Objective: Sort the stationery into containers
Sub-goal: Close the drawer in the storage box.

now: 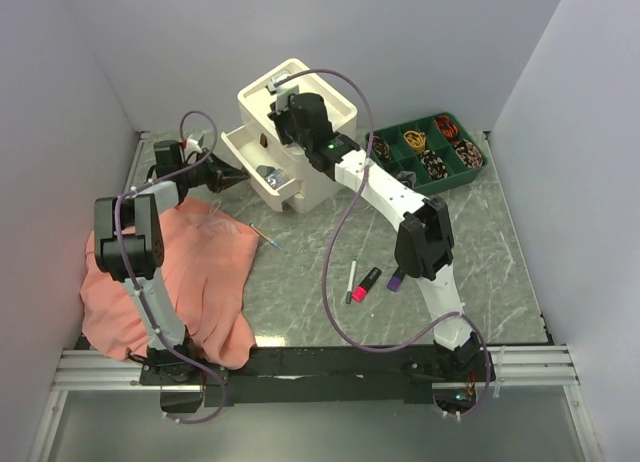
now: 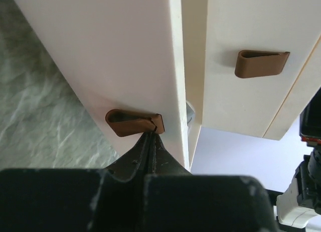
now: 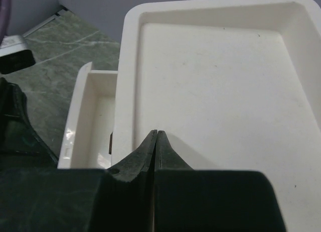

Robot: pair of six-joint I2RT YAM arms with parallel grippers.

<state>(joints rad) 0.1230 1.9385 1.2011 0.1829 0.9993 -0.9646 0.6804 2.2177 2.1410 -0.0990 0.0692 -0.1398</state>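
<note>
The cream cabinet [image 1: 318, 132] stands at the back with its lower drawer pulled out. My left gripper [image 1: 243, 178] is shut, and its tips [image 2: 153, 133] touch the lower edge of the brown handle [image 2: 131, 122] on the lower drawer front [image 1: 278, 189]. The other drawer's handle [image 2: 261, 63] is to the right. My right gripper [image 3: 157, 133] is shut and empty, its tips resting on the cabinet's recessed top [image 3: 220, 91]. On the table lie a white pen [image 1: 352, 280], a pink highlighter [image 1: 368, 282], a purple highlighter [image 1: 396, 278] and a thin pen [image 1: 268, 239]. A grey item [image 1: 266, 171] lies in the lower drawer.
A salmon-pink cloth [image 1: 170, 272] covers the table's left side under my left arm. A green divided tray [image 1: 432, 152] with small items stands to the right of the cabinet. White walls close in the left, back and right sides.
</note>
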